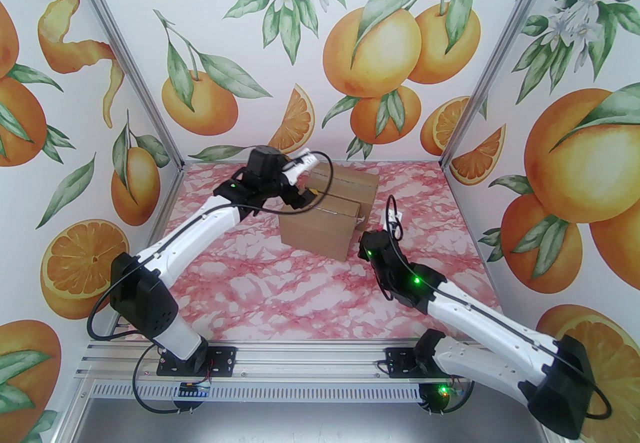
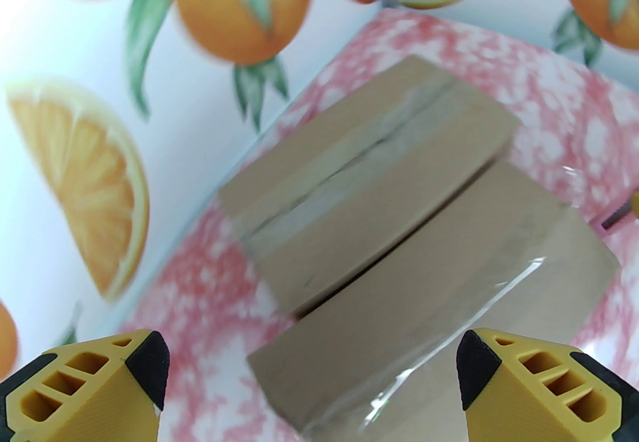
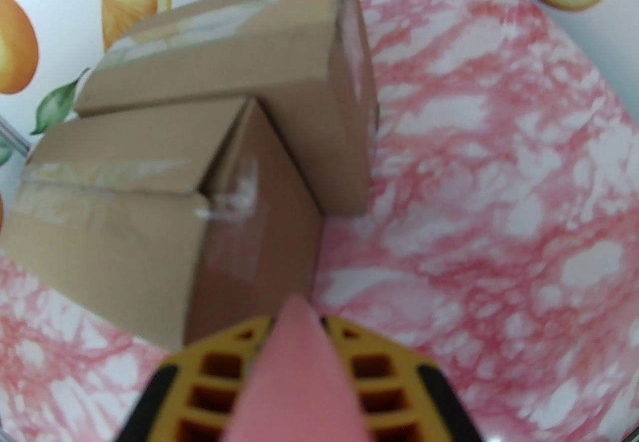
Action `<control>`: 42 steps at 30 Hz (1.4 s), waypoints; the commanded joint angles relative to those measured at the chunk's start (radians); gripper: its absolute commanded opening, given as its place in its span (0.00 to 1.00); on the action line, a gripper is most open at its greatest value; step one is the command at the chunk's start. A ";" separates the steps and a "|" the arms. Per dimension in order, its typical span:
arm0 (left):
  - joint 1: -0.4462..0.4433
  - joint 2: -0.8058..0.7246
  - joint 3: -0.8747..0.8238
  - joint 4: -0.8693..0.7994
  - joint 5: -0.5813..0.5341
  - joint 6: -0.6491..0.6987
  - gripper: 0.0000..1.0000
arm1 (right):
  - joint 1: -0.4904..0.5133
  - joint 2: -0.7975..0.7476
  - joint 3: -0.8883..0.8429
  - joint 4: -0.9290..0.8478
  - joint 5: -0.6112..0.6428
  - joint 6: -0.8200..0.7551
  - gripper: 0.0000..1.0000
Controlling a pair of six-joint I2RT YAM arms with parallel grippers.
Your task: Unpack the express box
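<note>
A pink-and-white marbled table [image 1: 310,301] carries two taped cardboard boxes. The near box [image 1: 315,233] sits around the middle, slightly left. The far box [image 1: 350,181] stands touching it behind, shifted right, near the table's far edge.

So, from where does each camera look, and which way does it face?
Top external: high behind the bases, facing down onto the table, near box and far box; left arm and right arm show.
Left wrist: above the boxes, facing down at their taped tops; the open left gripper frames the bottom.
Right wrist: to the boxes' right, facing their right ends; right gripper shut on a pink object.
All three share both boxes.
</note>
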 commanded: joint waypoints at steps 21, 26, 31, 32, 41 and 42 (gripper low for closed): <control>0.114 -0.216 -0.498 0.159 0.323 -0.392 0.96 | -0.091 0.517 0.319 0.250 -0.282 -0.325 0.00; 0.110 -0.518 -0.700 0.095 0.189 -0.463 0.96 | -0.058 0.638 0.431 0.276 -0.355 -0.347 0.00; 0.110 -0.740 -0.748 0.011 0.045 -0.484 0.98 | -0.054 0.670 0.503 0.212 -0.293 -0.349 0.00; 0.110 -0.750 -0.729 -0.005 0.034 -0.474 0.98 | -0.061 0.650 0.490 0.209 -0.281 -0.342 0.00; 0.144 -0.476 -0.375 -0.198 0.055 -0.259 0.98 | -0.050 0.382 0.315 0.107 -0.225 -0.320 0.00; 0.159 -0.441 -0.349 -0.212 0.067 -0.247 0.98 | -0.026 0.367 0.308 0.079 -0.203 -0.336 0.00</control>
